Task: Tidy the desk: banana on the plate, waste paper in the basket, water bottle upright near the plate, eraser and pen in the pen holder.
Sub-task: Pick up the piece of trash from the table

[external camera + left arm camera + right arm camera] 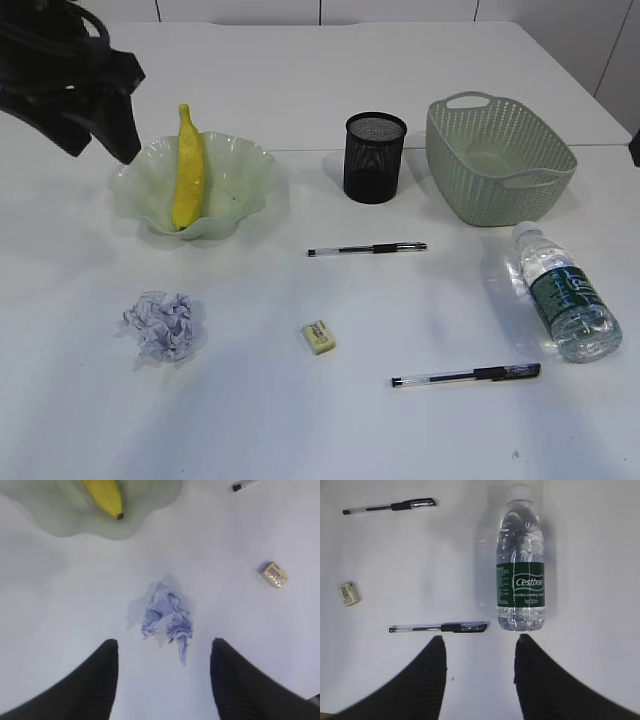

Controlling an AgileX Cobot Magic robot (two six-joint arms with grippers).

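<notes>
The banana (188, 170) lies in the pale green plate (250, 165) at the left; its dark tip shows in the left wrist view (107, 495). The waste paper (160, 325) (167, 615) lies on the desk in front of the plate. My left gripper (164, 647) is open and empty, high above the paper; its arm (70, 85) is at the upper left. The water bottle (567, 295) (521, 562) lies on its side at the right. The eraser (318, 337) (349, 593) and two pens (368, 249) (467, 375) lie on the desk. My right gripper (479, 642) is open and empty high above the desk.
The black mesh pen holder (375, 157) stands at the middle back. The sage green basket (500, 160) stands to its right and looks empty. The desk's far edge runs behind them.
</notes>
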